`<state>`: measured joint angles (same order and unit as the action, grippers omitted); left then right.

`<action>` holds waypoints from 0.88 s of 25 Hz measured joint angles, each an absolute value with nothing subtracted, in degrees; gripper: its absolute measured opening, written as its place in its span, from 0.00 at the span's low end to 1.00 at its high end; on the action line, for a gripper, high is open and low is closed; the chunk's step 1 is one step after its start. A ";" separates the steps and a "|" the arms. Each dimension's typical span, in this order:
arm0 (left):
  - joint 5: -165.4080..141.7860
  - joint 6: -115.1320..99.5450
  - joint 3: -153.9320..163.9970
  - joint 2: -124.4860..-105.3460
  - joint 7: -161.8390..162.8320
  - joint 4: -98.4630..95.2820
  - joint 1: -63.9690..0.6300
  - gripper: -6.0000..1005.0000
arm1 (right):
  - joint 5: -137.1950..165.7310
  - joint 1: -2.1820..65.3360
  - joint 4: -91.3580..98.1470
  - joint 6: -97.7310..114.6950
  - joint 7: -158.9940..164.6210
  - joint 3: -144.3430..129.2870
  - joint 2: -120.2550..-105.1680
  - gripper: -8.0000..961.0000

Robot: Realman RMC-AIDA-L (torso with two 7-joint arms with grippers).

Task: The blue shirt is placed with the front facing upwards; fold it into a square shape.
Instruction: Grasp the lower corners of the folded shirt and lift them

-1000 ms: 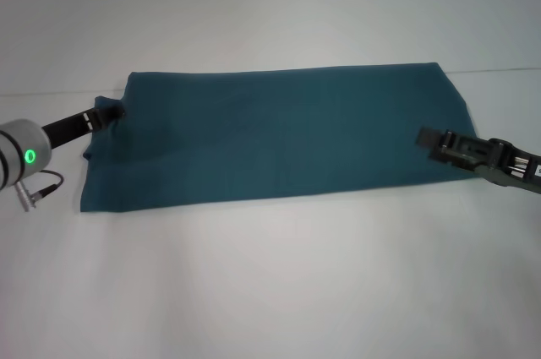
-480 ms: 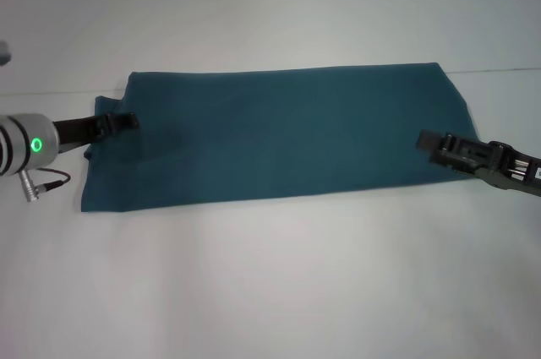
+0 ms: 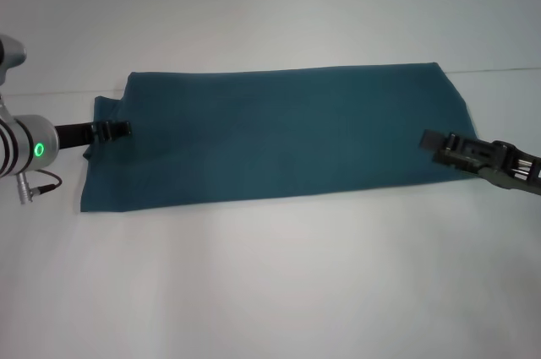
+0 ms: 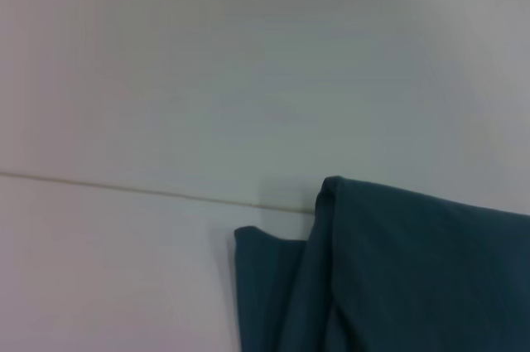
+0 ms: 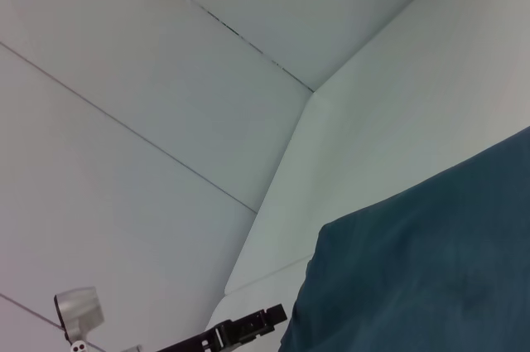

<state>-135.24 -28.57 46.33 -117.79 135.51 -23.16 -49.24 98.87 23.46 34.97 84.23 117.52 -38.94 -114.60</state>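
Two arms reach in over a white desk (image 3: 270, 291) in the head view, one from each side. Between them the blue shirt (image 3: 279, 135) lies flat as a long folded band running left to right, its plain teal surface up and no print showing. The left claw (image 3: 117, 129) sits low at the shirt's left end, its dark tip over the cloth just inside the edge, where a small flap of fabric juts out. It is open, not clenched on the cloth. The right claw (image 3: 431, 139) lies over the shirt's right end, near the lower right corner; it is wide open and grips nothing.

From the left wrist view, only the shirt's corner (image 4: 373, 269) shows on the pale desk (image 4: 124, 269), with one folded layer lapped over another and a thin seam line crossing the surface behind it.

From the right wrist view, the shirt (image 5: 431, 269) fills the near corner, and the other arm's claw (image 5: 248, 325) shows far off at the cloth's far edge.
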 joint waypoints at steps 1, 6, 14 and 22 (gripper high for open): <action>-135.25 -28.76 46.25 -117.79 135.58 -23.17 -49.16 0.72 | 98.87 23.46 34.97 84.18 117.53 -39.01 -114.57 0.89; -135.21 -38.52 45.40 -117.52 139.54 -27.48 -47.48 0.72 | 100.61 23.70 36.28 84.45 119.22 -39.07 -113.48 0.89; -134.65 -58.06 44.31 -116.92 149.81 -43.30 -39.68 0.71 | 109.07 24.36 41.99 85.59 126.16 -38.54 -108.47 0.89; -137.34 -59.69 41.52 -116.21 150.02 -42.73 -38.57 0.70 | 110.67 23.88 43.85 87.63 126.15 -35.60 -106.94 0.89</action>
<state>-137.34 -59.69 41.52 -116.21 150.02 -42.73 -38.57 110.67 23.88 43.85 87.63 126.15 -35.60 -106.94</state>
